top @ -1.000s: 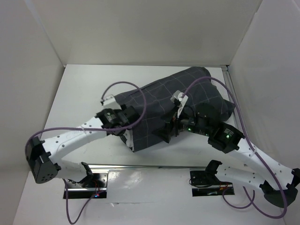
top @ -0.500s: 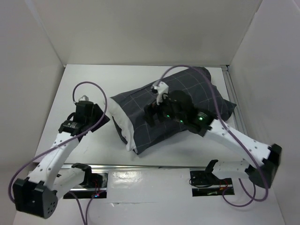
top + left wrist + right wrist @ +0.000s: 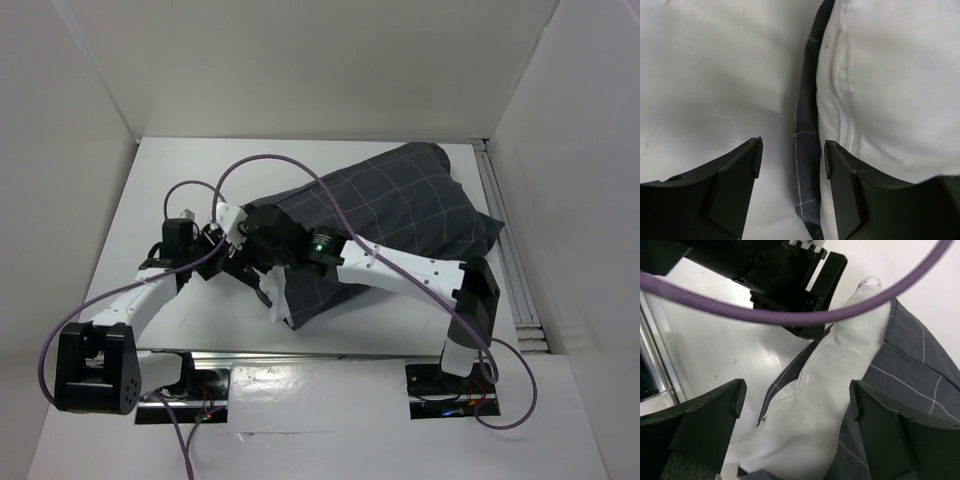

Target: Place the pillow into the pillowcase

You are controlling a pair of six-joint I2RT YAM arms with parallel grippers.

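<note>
- Pillow (image 3: 827,385): its plain white end sticks out of the mouth of the pillowcase (image 3: 912,360), and the rest sits inside the grey checked cloth.
- The exposed end lies directly under the right gripper (image 3: 795,395), between its two fingers. Its pointed corner reaches ahead of the fingertips.
- The right gripper has its jaws spread wide and has hold of nothing. Neither finger pinches cloth or cushion.
- The pillowcase hem runs along both sides of the white end. One flap lies by one finger of the right gripper, and a thin strip runs under the pillow's seam near the other.
- The left gripper (image 3: 792,147) has its jaws parted and grips nothing. A narrow dark strip of hem (image 3: 807,145) lies on the table (image 3: 715,75) in the gap between its fingers.
- The pillow's seamed edge is just beside one finger of the left gripper, and whether they touch cannot be told. Bare table lies beside and ahead of the other finger.
- From above, the two grippers meet nose to nose at the open mouth, close together. The bulk of the pillowcase stretches away behind the right gripper.
- A purple cable (image 3: 790,315) arcs across just ahead of the right gripper's fingers, between them and the left gripper.
</note>
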